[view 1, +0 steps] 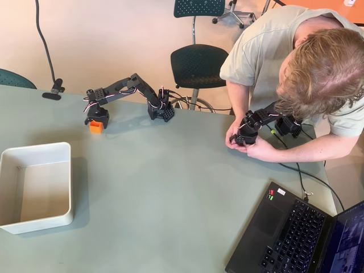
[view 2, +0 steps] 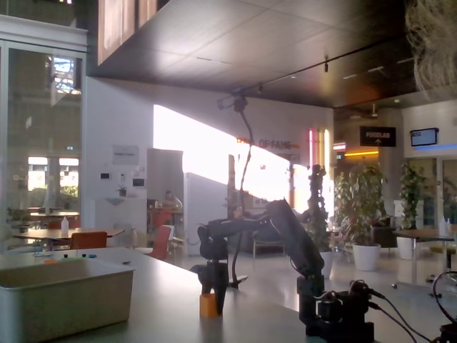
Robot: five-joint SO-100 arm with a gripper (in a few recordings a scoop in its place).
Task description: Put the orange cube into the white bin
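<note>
We see our end effector [view 1: 96,120] poised straight over the orange cube [view 1: 96,127] on the desk [view 1: 170,187], fingers seemingly around it, though whether they grip we cannot tell.

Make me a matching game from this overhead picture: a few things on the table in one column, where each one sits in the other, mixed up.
Things:
1. orange cube
2. white bin
3. laptop
4. gripper

Places:
A. bottom right corner
B. left edge of the table
C. directly over the cube
D. on the table, under the arm's tip

Pairs: 1-D, 2-B, 3-A, 4-C
</note>
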